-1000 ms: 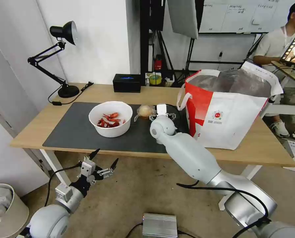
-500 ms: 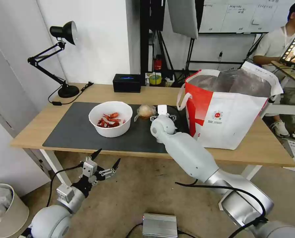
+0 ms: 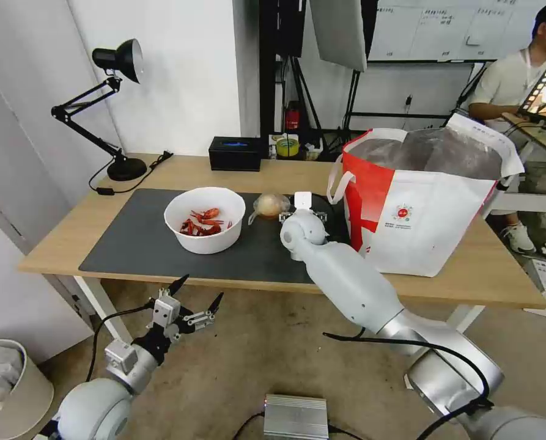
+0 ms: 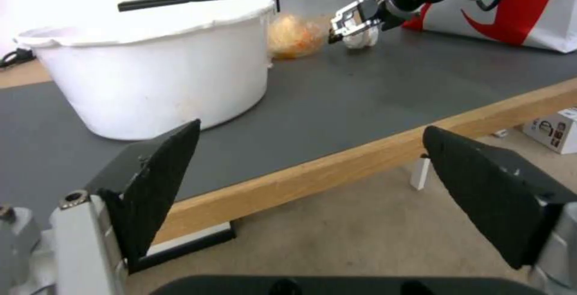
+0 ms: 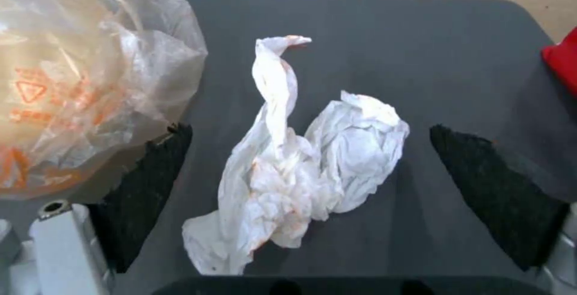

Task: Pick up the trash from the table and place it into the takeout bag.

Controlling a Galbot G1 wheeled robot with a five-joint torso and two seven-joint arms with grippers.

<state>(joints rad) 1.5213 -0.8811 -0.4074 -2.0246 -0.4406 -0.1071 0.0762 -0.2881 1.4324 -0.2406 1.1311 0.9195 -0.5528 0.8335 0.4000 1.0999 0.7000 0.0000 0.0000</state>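
Right gripper [image 5: 306, 168] spread wide, straddling the crumpled tissue [image 5: 300, 164] to pinch; wrapped ball [image 5: 78, 83] at ten o'clock; left gripper [image 3: 192, 301] parked, spread

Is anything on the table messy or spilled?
Nothing has spilled. The crumpled tissue has orange stains and lies loose on the grey mat, between the open fingers of the right gripper. The shells sit inside the white bowl, and the takeout bag stands upright.
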